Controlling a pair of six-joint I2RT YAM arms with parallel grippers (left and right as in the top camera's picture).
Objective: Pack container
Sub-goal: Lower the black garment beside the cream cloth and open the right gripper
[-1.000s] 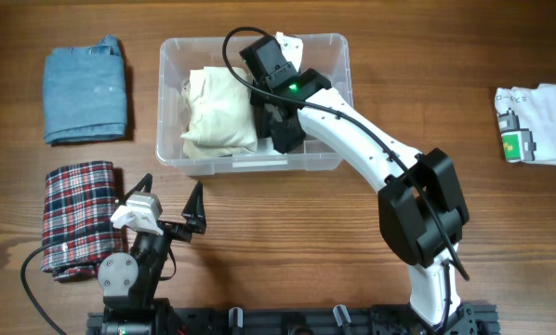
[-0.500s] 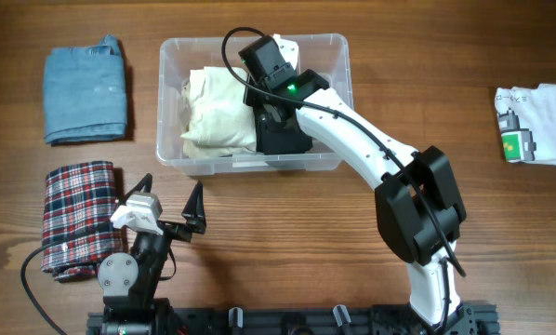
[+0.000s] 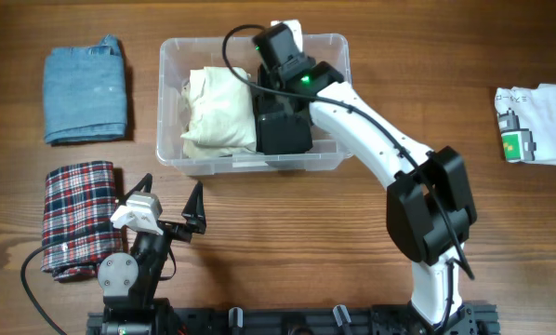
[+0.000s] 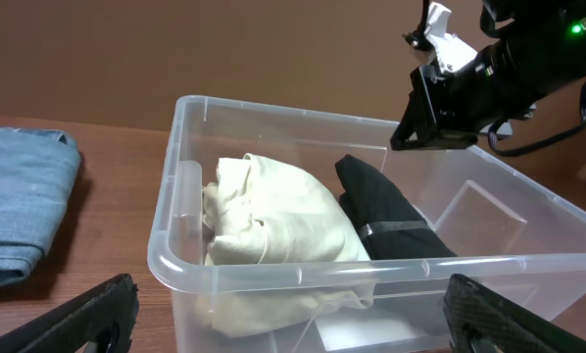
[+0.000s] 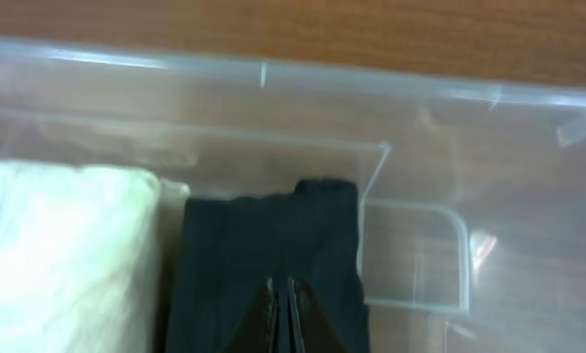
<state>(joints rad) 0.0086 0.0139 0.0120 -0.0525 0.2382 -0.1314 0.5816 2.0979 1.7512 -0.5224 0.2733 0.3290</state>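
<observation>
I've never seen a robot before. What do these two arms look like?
The right arm has smooth white links, bulky black joints, a small green light and a looping black cable. The left arm is mostly black, with a round grey disc, a white block and dark pointed fingers.

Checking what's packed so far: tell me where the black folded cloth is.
In the overhead view, the black folded cloth lies inside the clear plastic container, just right of its middle, against the cream cloth that fills the left part.
</observation>
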